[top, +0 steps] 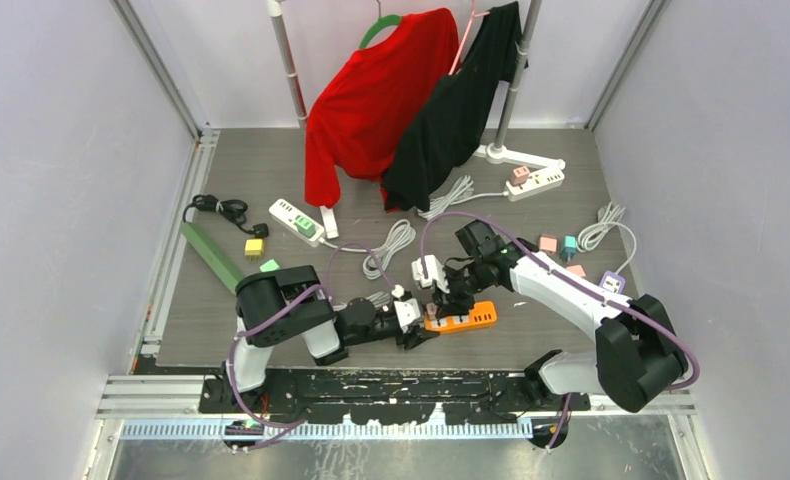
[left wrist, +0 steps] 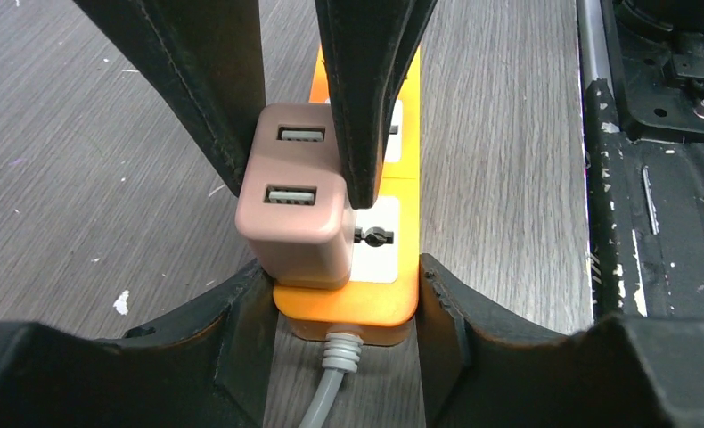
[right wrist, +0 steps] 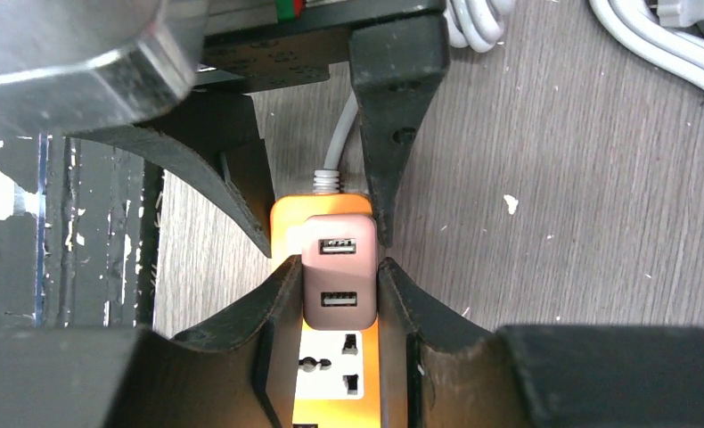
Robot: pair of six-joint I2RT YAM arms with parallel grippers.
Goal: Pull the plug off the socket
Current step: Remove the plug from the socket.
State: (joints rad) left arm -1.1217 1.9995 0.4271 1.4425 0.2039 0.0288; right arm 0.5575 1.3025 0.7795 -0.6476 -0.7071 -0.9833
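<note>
**Both grips set, the pull not yet made**

From above, the orange power strip lies on the surface just ahead of my bases, and my two arms meet over its left end. The plug is only a small pinkish block there. From this height I cannot tell how either pair of jaws stands.

My left wrist camera settles half of that. My left jaws are clamped across the cord end of the strip, one finger against each long side. The grey cord runs out between them. The plug sits in the end socket with its two USB slots facing up, and my right fingers come down on either side of it.

My right wrist camera shows the rest: my right jaws are closed on the plug, pressed to both flanks with no gap. It also shows the free sockets further along the strip.

I judge the bracing and the grasp done, and the pull is what remains. It calls for a straight lift away from the strip's face while the left jaws hold the strip down (a tilted pull could bind the pins). The pins are hidden in every view.
</note>
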